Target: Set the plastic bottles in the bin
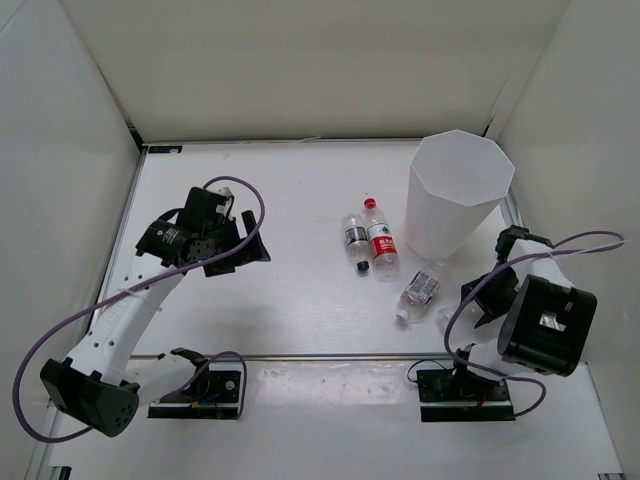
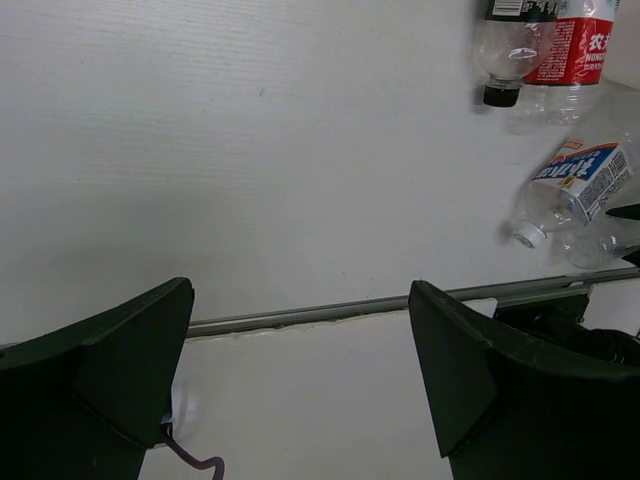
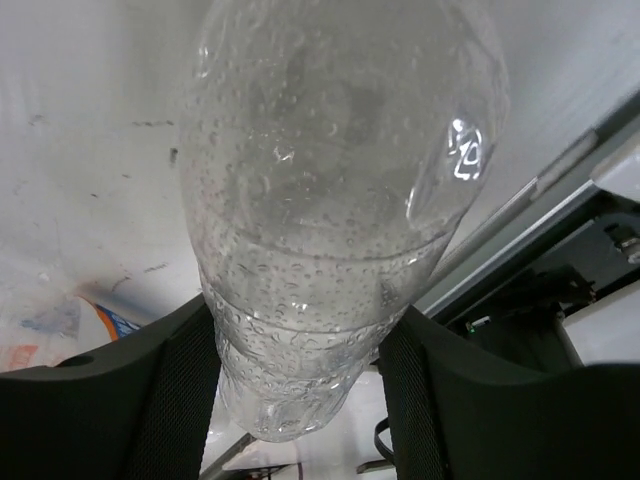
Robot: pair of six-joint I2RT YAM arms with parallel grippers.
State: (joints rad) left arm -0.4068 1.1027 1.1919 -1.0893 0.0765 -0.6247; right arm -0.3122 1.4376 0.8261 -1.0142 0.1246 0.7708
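My right gripper (image 3: 300,330) is shut on the plain clear bottle (image 3: 330,180), its mesh pads pressed against both sides of the droplet-covered body. From above, that gripper (image 1: 472,300) sits low at the right, just below the bin (image 1: 440,215), a tall white faceted tub. Beside it lies the bottle with the bluish-white label (image 1: 420,292). The red-capped bottle (image 1: 380,240) and the black-capped bottle (image 1: 355,238) lie side by side at mid-table. My left gripper (image 1: 250,245) hovers at the left, open and with nothing in it (image 2: 300,290).
White walls enclose the table on three sides. A metal rail (image 1: 330,357) runs along the near edge between the two arm bases. Purple cables (image 1: 60,330) loop around both arms.
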